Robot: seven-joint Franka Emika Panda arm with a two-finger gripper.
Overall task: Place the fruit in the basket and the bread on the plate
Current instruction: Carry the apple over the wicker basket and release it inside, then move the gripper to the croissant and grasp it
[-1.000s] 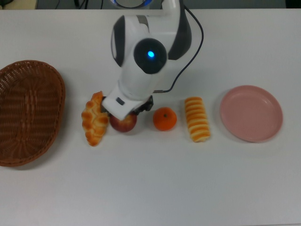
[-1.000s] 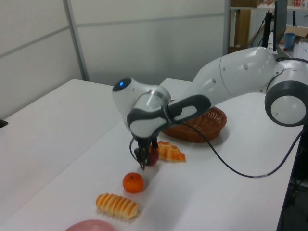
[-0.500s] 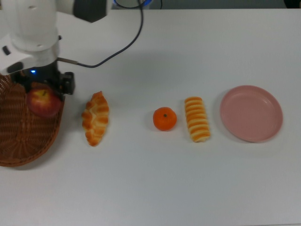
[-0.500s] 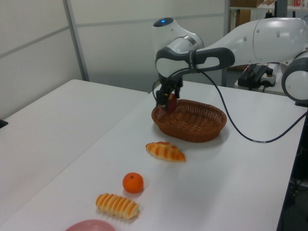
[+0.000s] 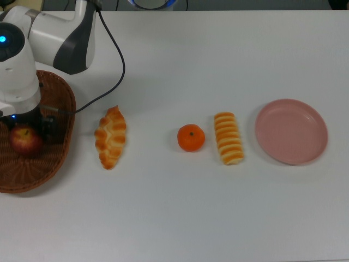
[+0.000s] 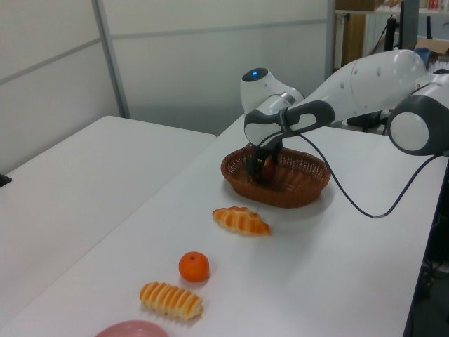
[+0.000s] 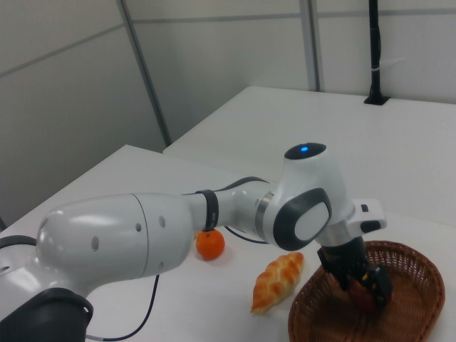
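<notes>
The red apple (image 5: 24,140) is low inside the woven wicker basket (image 5: 38,170) at the top view's left, and my gripper (image 5: 25,132) is shut on the apple, reaching down into the basket (image 6: 302,186). The orange tangerine (image 5: 191,137) rests on the table at the centre. A braided croissant-like roll (image 5: 110,136) lies just right of the basket. Between the tangerine and the pale pink plate (image 5: 291,131) lies the striped roll (image 5: 228,137). The plate holds nothing.
The white arm (image 5: 57,38) and its black cable (image 5: 117,60) arch over the table's upper left in the top view. In the right view the arm's bulk (image 7: 142,249) stands in front of the striped roll and the plate.
My gripper lifted the apple from beside the croissant roll, carried it to the top view's left over the basket, and has now lowered it inside. The tangerine, rolls and plate stayed put.
</notes>
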